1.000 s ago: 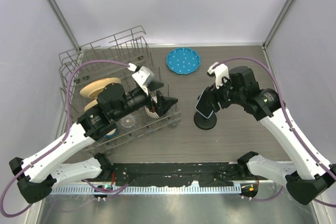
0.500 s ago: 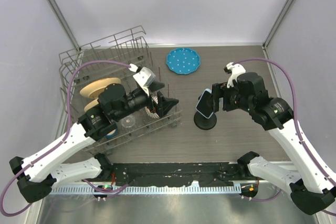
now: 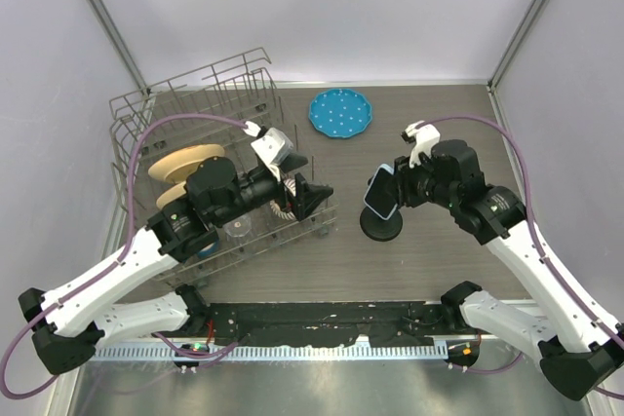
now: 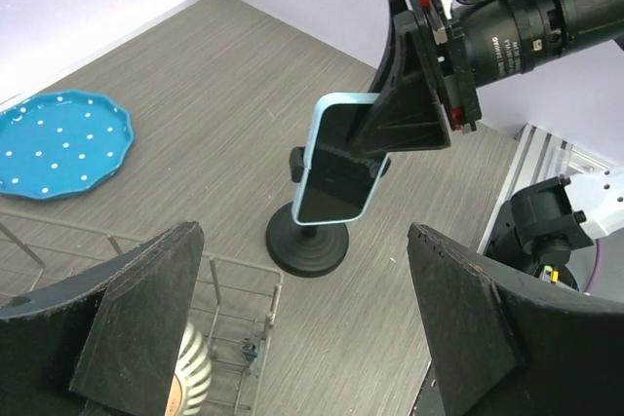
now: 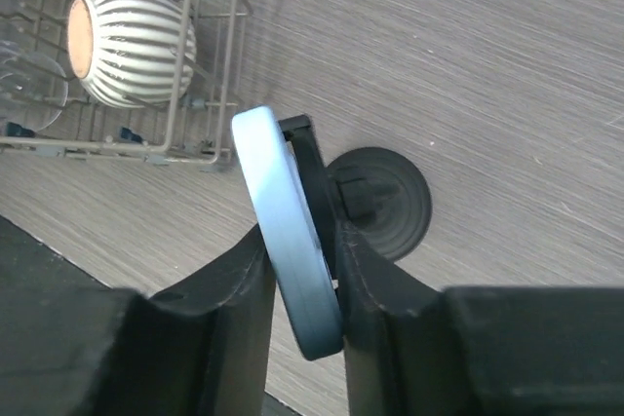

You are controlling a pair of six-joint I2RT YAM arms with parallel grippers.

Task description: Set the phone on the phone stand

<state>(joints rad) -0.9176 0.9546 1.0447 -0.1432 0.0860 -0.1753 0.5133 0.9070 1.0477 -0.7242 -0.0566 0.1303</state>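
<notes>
Blue-edged phone [image 5: 288, 241] in right hand [image 5: 302, 275]; black screen visible from left wrist.

The phone [image 3: 381, 193] sits tilted atop the stand [image 3: 381, 227] on the bench [image 3: 439, 260], with the right tool [image 3: 396, 187] at its right edge. The left tool [image 3: 315, 193] hangs over the rack's [image 3: 195, 109] right end, pointing toward the stand. A plate [image 3: 341, 112] lies farther back.

The right arm [image 3: 487, 207] has pulled back from the stand [image 3: 380, 227] and then eased in again, its wrist now farther right than a second ago. The phone [image 3: 381, 192] sits in about the same place in the top view. The left arm [image 3: 219, 192] has crept slightly rightward.
</notes>
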